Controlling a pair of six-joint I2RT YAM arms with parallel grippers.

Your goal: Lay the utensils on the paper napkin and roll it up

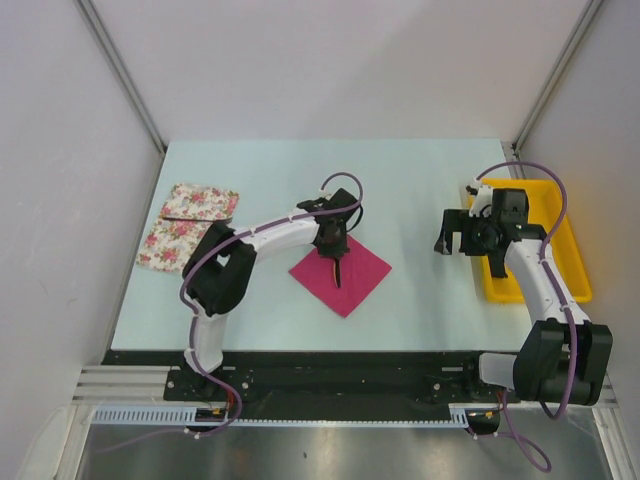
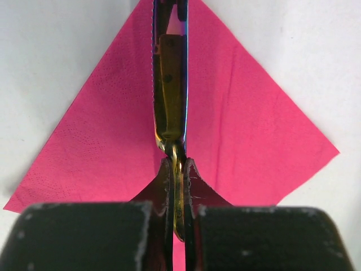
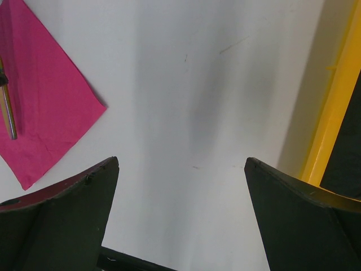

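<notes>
The magenta paper napkin [image 1: 365, 268] lies flat on the table as a diamond, near the centre. My left gripper [image 1: 333, 245] hovers over its upper corner and is shut on a slim shiny utensil [image 2: 169, 84], gold with blue-purple edges. In the left wrist view I see the utensil edge-on, reaching forward from the pinching fingers [image 2: 194, 180] over the napkin [image 2: 254, 130]. The utensil's tip [image 3: 7, 113] also shows over the napkin [image 3: 39, 96] in the right wrist view. My right gripper [image 1: 450, 238] hangs open above bare table, its fingers [image 3: 84, 203] wide apart with nothing between them.
A yellow tray [image 1: 570, 250] stands at the right under the right arm, and its rim [image 3: 333, 101] shows beside the right finger. A white floral cloth [image 1: 190, 225] lies at the far left. Grey walls close in the table on three sides.
</notes>
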